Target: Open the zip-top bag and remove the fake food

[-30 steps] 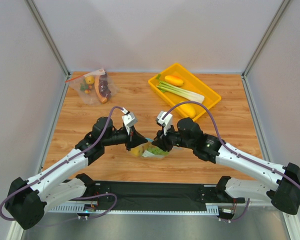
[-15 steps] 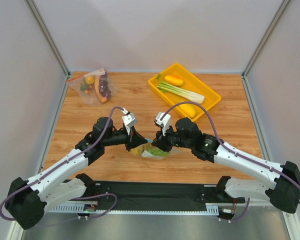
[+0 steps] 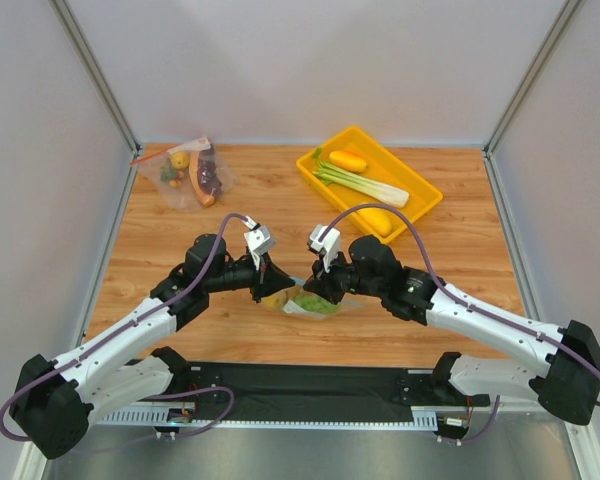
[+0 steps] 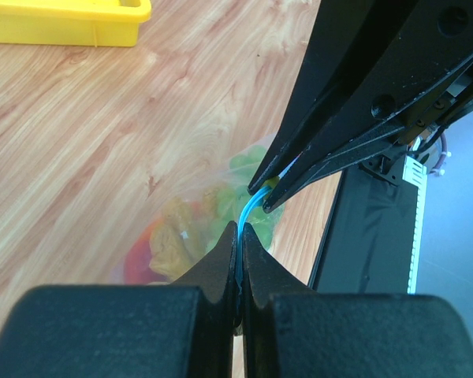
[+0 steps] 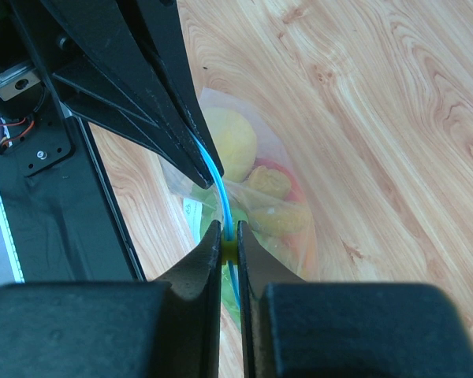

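Note:
The zip-top bag is held up over the wooden table near the front edge, between my two grippers. Its light-blue zip strip runs from one gripper to the other. My left gripper is shut on the strip's end and also shows in the top view. My right gripper is shut on the strip at a small yellow slider and also shows in the top view. The fake food is inside the bag: a leafy green, a round yellow, a lumpy orange and a red-orange piece.
A yellow tray at the back right holds a long leek and orange-yellow pieces. A second clear bag with a red-orange strip lies at the back left. A black mat runs along the front edge. White walls enclose the table.
My right gripper has closed further on the strip. The left arm and the bag have hardly moved.

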Robot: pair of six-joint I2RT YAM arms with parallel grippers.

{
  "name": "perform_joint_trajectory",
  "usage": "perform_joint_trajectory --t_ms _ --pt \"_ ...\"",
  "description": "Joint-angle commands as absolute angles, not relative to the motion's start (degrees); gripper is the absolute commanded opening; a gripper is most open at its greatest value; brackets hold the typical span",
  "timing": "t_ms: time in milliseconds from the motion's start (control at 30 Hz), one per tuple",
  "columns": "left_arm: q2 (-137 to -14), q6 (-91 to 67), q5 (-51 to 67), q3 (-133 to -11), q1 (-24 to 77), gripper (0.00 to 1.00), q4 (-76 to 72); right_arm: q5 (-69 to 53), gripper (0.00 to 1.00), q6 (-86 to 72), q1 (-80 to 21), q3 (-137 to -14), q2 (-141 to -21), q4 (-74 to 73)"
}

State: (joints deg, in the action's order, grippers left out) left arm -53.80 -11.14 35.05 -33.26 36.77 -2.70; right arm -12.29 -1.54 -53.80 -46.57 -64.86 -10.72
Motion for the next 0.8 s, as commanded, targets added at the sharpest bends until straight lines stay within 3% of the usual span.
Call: perform_joint_trajectory --t_ms 0,100,767 --pt "-53.9 -9.5 35.2 -35.1 37.1 0.0 -3.8 -11.1 0.04 -0.5 -53.6 -47.4 -64.9 -11.6" --pt "-53.5 -9.4 34.3 -35.1 37.2 0.0 -3.4 -10.5 0.0 -0.5 -53.6 -47.2 -64.8 -12.3" --pt "-51.3 -9.1 19.3 -35.5 37.1 0.0 1.5 -6.3 0.0 -0.5 -53.6 -43.5 -60.0 -17.3"
